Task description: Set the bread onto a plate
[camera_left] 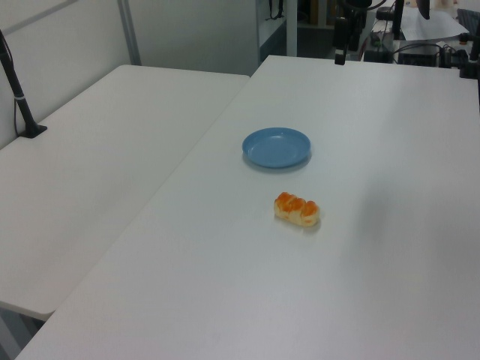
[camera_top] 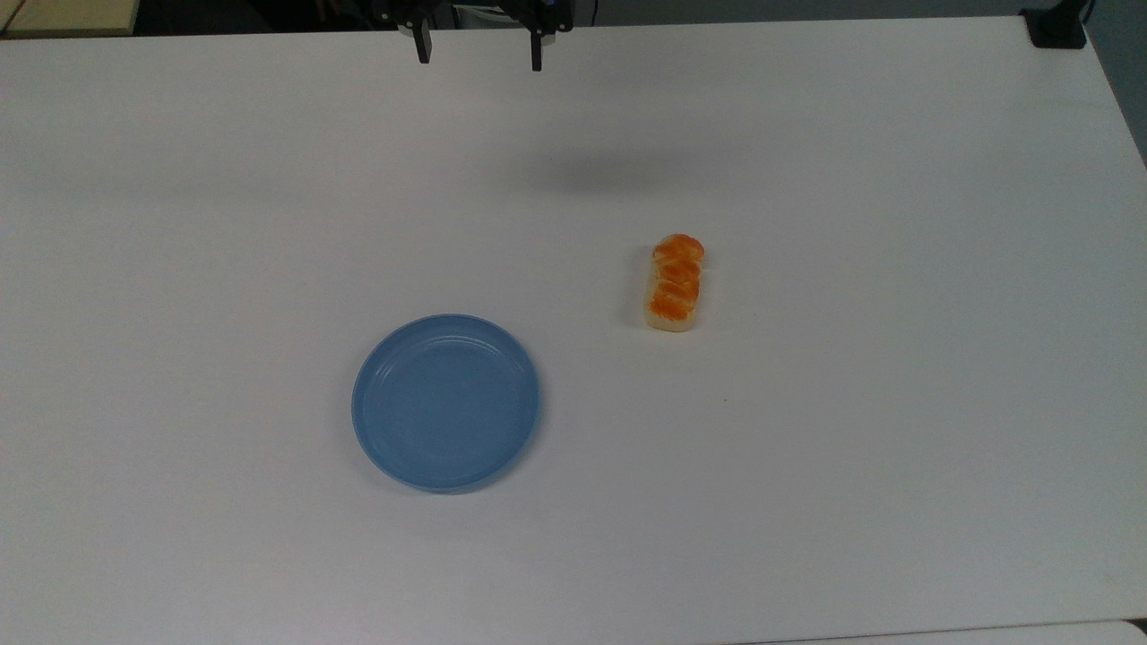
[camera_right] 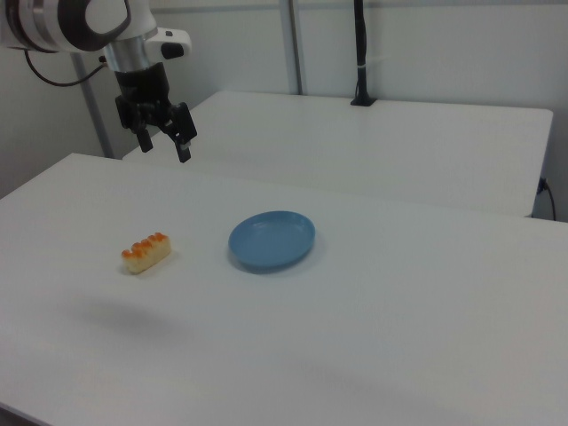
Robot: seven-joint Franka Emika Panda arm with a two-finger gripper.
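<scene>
The bread (camera_top: 675, 282), a small braided orange-brown loaf with pale sides, lies flat on the white table right of centre in the top view. The light-blue plate (camera_top: 445, 401) rests empty to the bread's lower left, a clear gap between them. My gripper (camera_top: 478, 55) hangs open at the table's far edge, well above the surface and far from both. In the right view the gripper (camera_right: 165, 147) hovers high behind the bread (camera_right: 146, 252), with the plate (camera_right: 272, 240) to the bread's right. The left view has the bread (camera_left: 297, 209) nearer than the plate (camera_left: 277, 147).
A black clamp (camera_top: 1057, 27) sits on the table's far right corner in the top view. A second white table (camera_left: 97, 172) adjoins this one, carrying a black pole (camera_left: 16, 94). Monitors and cables (camera_left: 431, 45) stand beyond the far edge.
</scene>
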